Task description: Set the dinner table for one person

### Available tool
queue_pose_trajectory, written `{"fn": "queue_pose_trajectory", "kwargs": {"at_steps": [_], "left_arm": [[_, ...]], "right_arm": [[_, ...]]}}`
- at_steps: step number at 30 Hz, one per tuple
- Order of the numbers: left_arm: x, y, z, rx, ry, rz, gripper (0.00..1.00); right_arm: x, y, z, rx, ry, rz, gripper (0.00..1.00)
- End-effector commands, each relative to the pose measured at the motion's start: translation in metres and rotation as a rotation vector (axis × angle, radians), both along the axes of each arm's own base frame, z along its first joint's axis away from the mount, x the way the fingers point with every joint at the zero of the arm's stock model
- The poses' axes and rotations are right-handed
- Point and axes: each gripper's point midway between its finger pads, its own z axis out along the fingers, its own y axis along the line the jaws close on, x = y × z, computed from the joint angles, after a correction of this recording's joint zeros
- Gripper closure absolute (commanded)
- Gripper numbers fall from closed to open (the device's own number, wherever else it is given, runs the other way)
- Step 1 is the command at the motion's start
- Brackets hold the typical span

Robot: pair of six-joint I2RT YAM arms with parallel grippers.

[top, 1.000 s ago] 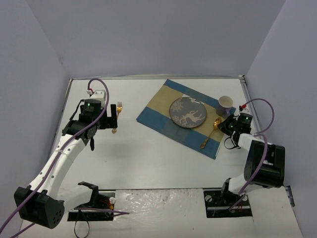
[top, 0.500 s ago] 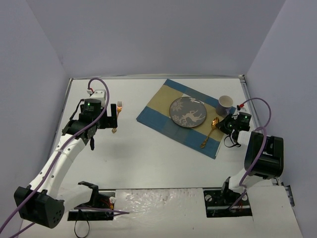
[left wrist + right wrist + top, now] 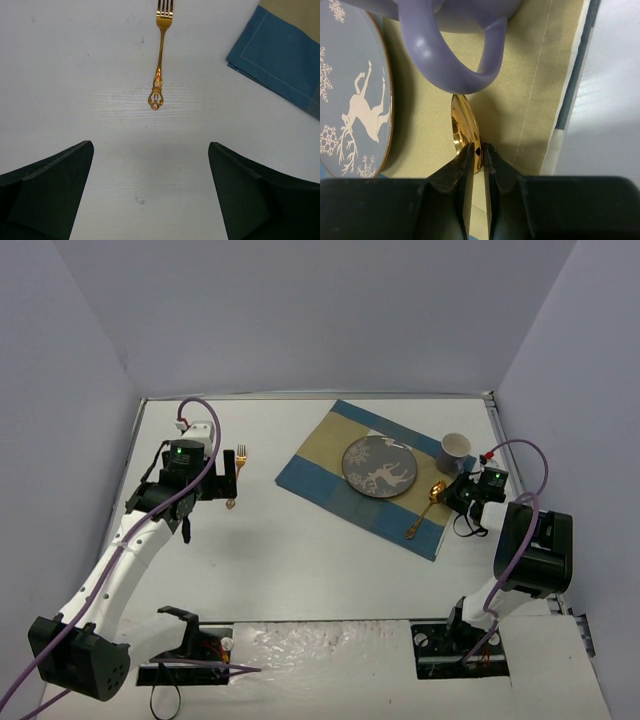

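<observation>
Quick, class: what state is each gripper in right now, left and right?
Left gripper: open, holding nothing; the fork lies ahead of it.
Right gripper: nearly shut at the spoon; whether it grips cannot be told.

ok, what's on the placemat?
The deer-print plate, a gold spoon right of it, and the purple mug at its right corner. The placemat under the plate is hidden.

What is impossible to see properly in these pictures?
- Right wrist view: spoon handle hidden under the right gripper; whether it grips the spoon is unclear.
- Right wrist view: mug body cut off by the top edge.
- Left wrist view: fork tine tips cut off by the top edge.
</observation>
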Motion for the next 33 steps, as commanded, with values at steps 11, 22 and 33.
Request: {"fn": "queue_pose_trajectory", "kwargs": {"at_steps": [11, 22, 33], "left_arm": [[0.011, 0.001, 0.014, -0.007, -0.066, 0.007, 0.03], [0.025, -0.005, -0.013, -0.049, 0.013, 0.038, 0.03], [0.09, -0.001, -0.051, -0.096, 0.128, 0.062, 0.07]], "right_arm": [[0.012, -0.027, 0.055, -0.141, -0.092, -0.068, 0.61], [-0.016, -0.02, 0.155, -0.162, -0.265, -0.14, 0.23], [-0.05, 0.049, 0.236, -0.099, -0.557, -0.006, 0.13]]}}
